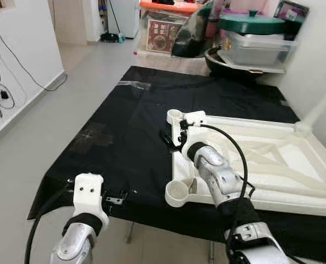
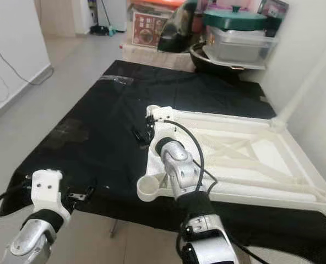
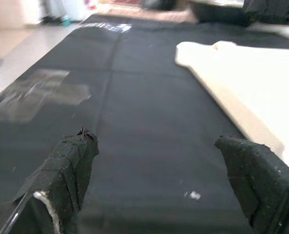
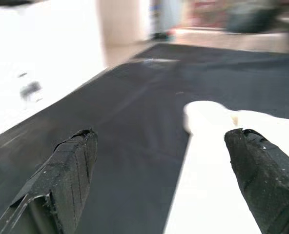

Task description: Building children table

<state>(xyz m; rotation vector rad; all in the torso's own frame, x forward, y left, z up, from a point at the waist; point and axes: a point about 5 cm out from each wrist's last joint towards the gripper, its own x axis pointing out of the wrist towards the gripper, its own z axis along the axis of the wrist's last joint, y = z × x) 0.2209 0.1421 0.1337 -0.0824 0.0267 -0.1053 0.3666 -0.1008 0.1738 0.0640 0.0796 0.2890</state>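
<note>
1. Nearest, at the front edge of the black cloth (image 1: 124, 143) — left gripper (image 3: 169, 180), fingers spread wide apart, holding nothing.
2. Further in, right gripper (image 4: 159, 180) over the cloth beside the left edge of the white table top (image 1: 273, 165), fingers likewise wide apart and empty.
3. Table top lying upside down on the cloth's right half, round leg sockets (image 1: 178, 192) at its corners.
4. Beyond, blurred — probably stacked pots and boxes (image 1: 251, 38).
</note>
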